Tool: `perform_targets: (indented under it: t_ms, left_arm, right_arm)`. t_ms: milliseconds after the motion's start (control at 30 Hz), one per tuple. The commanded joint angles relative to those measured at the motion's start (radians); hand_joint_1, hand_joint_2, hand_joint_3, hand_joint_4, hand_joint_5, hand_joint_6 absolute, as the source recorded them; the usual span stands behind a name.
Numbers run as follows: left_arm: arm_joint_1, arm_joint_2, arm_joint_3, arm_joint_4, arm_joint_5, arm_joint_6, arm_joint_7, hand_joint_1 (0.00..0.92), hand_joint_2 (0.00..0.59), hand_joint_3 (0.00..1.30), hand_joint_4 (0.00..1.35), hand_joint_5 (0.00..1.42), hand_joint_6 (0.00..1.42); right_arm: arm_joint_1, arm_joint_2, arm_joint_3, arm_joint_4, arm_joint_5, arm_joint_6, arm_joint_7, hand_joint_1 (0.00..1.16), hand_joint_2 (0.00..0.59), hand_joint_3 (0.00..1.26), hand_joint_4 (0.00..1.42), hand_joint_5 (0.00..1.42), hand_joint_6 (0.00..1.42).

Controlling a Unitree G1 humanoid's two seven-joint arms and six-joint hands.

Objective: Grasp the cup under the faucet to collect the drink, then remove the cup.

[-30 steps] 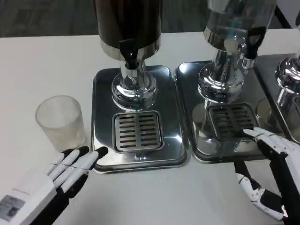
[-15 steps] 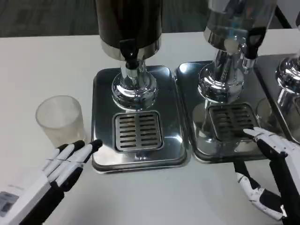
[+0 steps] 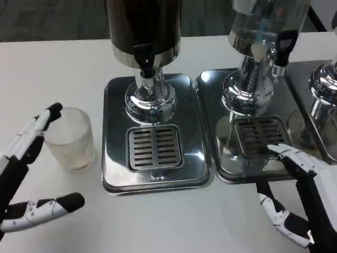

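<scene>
Standing on the white tabletop, left of the polished steel drip tray, I see the frosted, translucent plastic cup, round and slightly tapered. My left hand flanks it with fingers spread apart, upper fingertips just at the rim, holding nothing. The black faucet hangs above the slotted grate. My right hand hovers open by the neighbouring tray.

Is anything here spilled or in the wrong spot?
Nothing looks spilled. One thing is off: the cup stands on the bare table, left of the dark dispenser's tray, not on the grate under its faucet. The left hand is open beside the cup.
</scene>
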Motion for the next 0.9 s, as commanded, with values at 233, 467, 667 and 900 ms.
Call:
perform_targets:
  t_ms: [233,467,667,900]
  left_arm:
    - [-0.181,0.032,-0.02,0.203,-0.025,0.072,0.006,0.0,0.0,0.0,0.0,0.08,0.22]
    - [-0.299,0.065,-0.054,0.385,-0.012,0.056,0.025,0.0,0.0,0.0,0.02,0.2,0.3]
    - [-0.4,0.098,-0.115,0.55,0.028,0.034,0.058,0.033,0.0,0.0,0.05,0.24,0.34]
    - [-0.493,0.13,-0.184,0.691,0.054,0.014,0.089,0.076,0.0,0.0,0.07,0.27,0.36]
  right_arm:
    - [-0.038,0.022,0.032,0.02,-0.012,0.007,-0.016,0.53,0.431,0.35,0.28,0.34,0.4]
    - [-0.058,0.031,0.054,0.028,-0.017,0.011,-0.02,0.53,0.431,0.36,0.3,0.35,0.41]
    - [-0.073,0.041,0.074,0.042,-0.021,0.014,-0.026,0.53,0.431,0.36,0.3,0.36,0.41]
    - [-0.088,0.053,0.097,0.056,-0.028,0.015,-0.033,0.53,0.431,0.38,0.33,0.36,0.41]
